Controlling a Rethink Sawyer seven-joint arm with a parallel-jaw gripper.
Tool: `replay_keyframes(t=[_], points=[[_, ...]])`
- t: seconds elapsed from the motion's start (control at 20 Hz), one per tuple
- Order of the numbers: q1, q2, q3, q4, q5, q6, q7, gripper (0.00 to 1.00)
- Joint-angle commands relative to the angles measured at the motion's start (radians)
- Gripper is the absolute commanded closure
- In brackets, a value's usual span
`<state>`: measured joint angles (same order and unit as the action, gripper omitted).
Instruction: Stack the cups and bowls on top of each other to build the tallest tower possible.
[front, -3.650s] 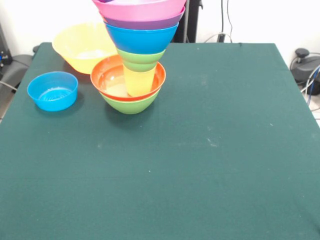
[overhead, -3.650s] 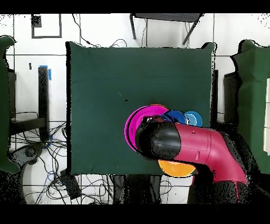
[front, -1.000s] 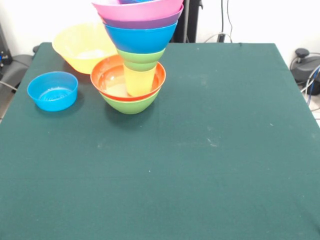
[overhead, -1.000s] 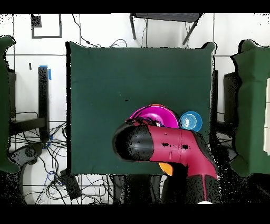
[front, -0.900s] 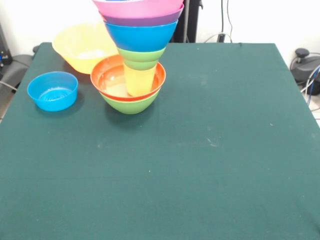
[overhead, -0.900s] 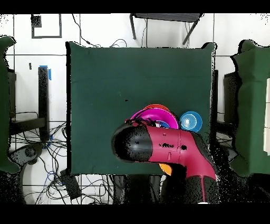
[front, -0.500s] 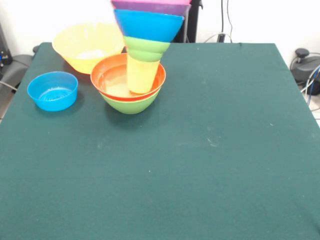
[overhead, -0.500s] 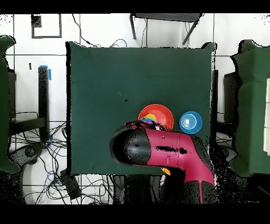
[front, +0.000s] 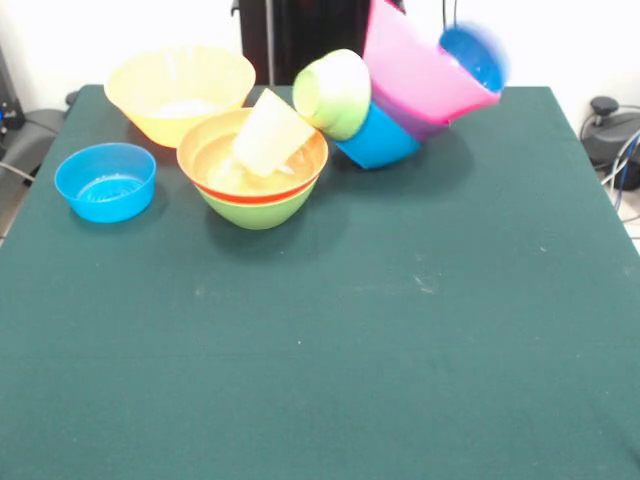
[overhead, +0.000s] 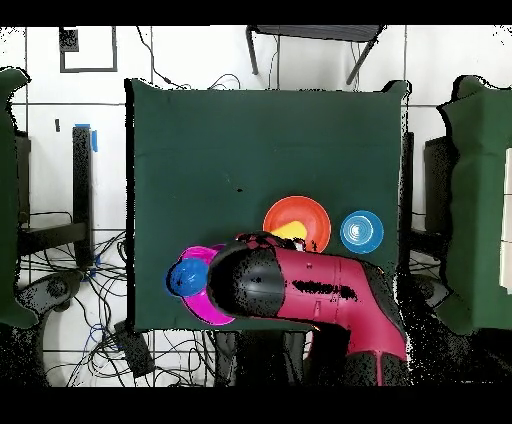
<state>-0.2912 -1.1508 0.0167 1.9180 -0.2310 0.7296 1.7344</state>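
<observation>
The tower has fallen apart. Its base still stands: a medium green bowl (front: 255, 207) with the red-orange bowl (front: 205, 150) nested in it, and the yellow cup (front: 270, 132) leaning tilted inside. The small green bowl (front: 335, 93), a blue bowl (front: 378, 143), a purple bowl (front: 412, 124), the large pink bowl (front: 415, 70) and a small blue bowl (front: 475, 55) are tipped over sideways, blurred, to the right of the base. In the overhead view the red-orange bowl (overhead: 300, 215) stands free, and the pink bowl (overhead: 205, 305) and blue bowl (overhead: 183, 280) lie at the table's near edge. The arm (overhead: 310, 290) hides the gripper.
A large orange bowl (front: 180, 90) stands at the table's far left corner in the front view. A small light-blue bowl (front: 105, 180) stands alone at the left; it also shows in the overhead view (overhead: 361, 231). The dark pedestal (front: 300, 30) rises behind the table.
The upper bowls have toppled off the cup toward the front view's right. The cup now leans in the red-orange bowl. The arm has swung further left in the overhead view.
</observation>
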Motion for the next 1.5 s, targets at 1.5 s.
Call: replay_keyframes(t=[1.5], points=[[0.093,0.159,-0.028,0.014,0.002,-0.104,0.216,0.0]])
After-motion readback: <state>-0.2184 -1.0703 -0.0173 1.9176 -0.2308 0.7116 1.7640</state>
